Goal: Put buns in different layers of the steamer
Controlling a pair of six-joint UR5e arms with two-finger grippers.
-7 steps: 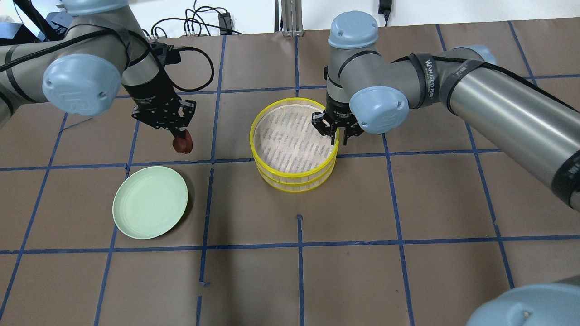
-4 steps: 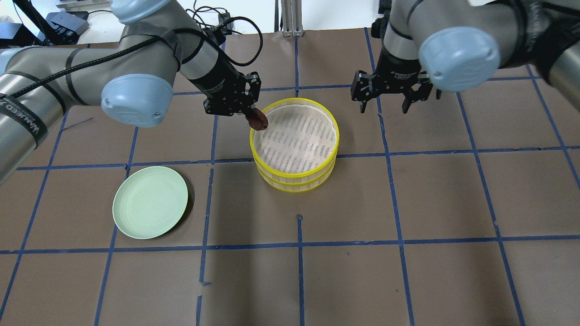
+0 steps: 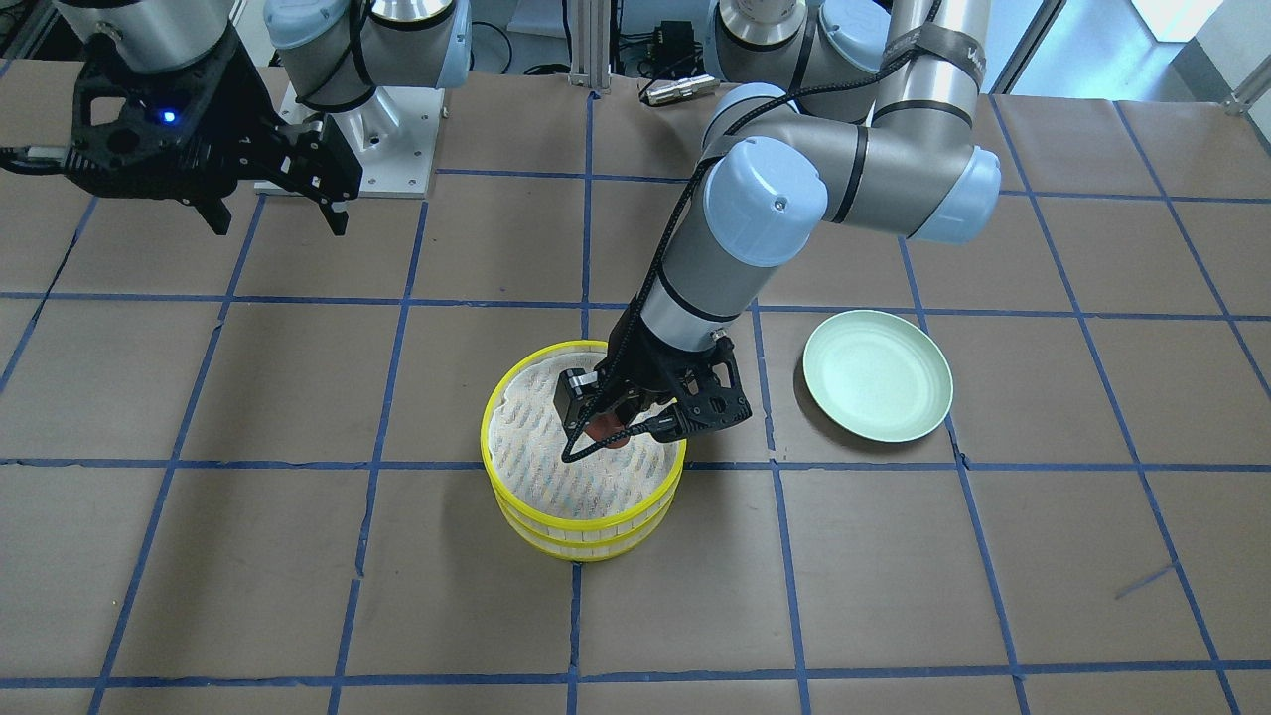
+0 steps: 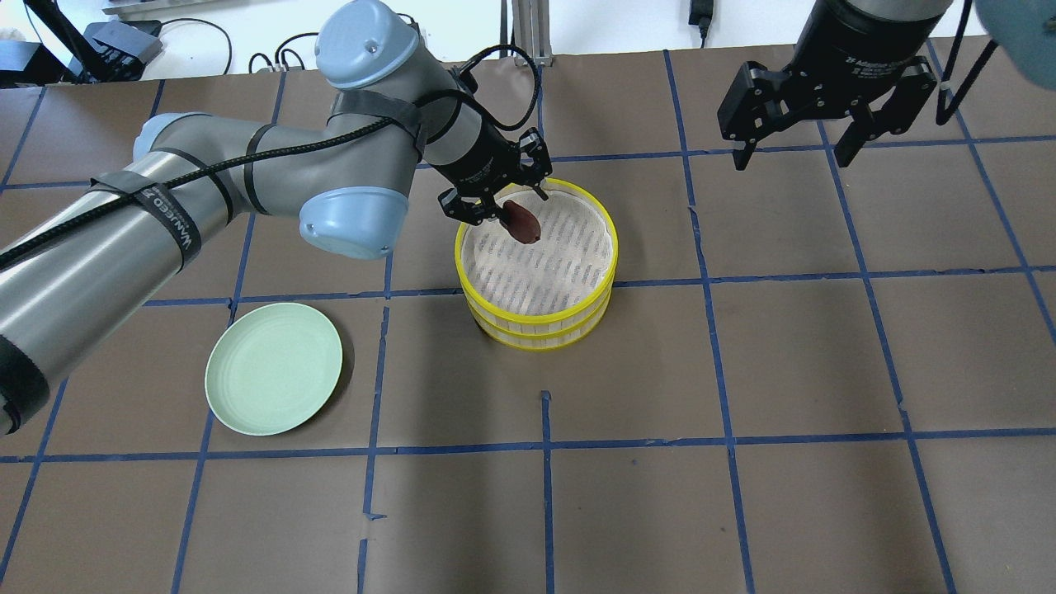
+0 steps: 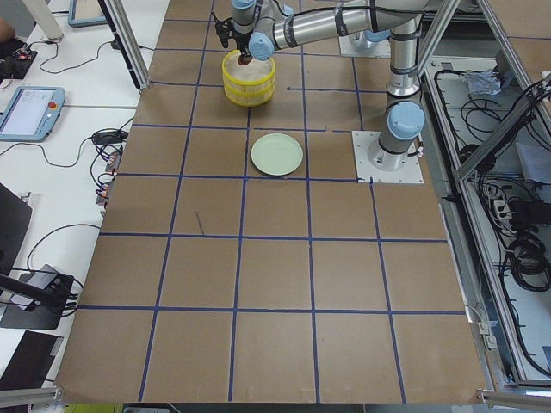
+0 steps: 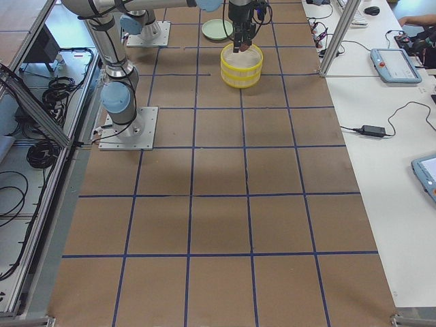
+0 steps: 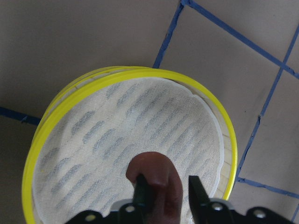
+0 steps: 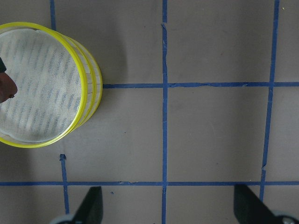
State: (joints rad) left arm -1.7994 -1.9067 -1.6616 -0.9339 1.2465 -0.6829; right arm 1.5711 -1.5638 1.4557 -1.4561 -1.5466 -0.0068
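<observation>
One blue-taped brown paper tabletop (image 4: 742,371), two stacked round yellow-rimmed steamer layers (image 4: 536,317) lined with white mesh, smooth green plate (image 4: 273,368) to their left, my right claw (image 4: 792,158) spread empty to their right, my left claw (image 4: 510,213) letting go of the oval reddish-brown bun (image 4: 523,223) over the top liner.

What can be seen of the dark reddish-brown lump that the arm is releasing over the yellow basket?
The reddish-brown bun is a small, smooth oval lump. The left gripper is releasing it from between two dark fingers, its rounded end poking out beyond them. It hangs over the white liner of the top steamer layer, inside the yellow rim and off centre. It does not touch the liner.
</observation>
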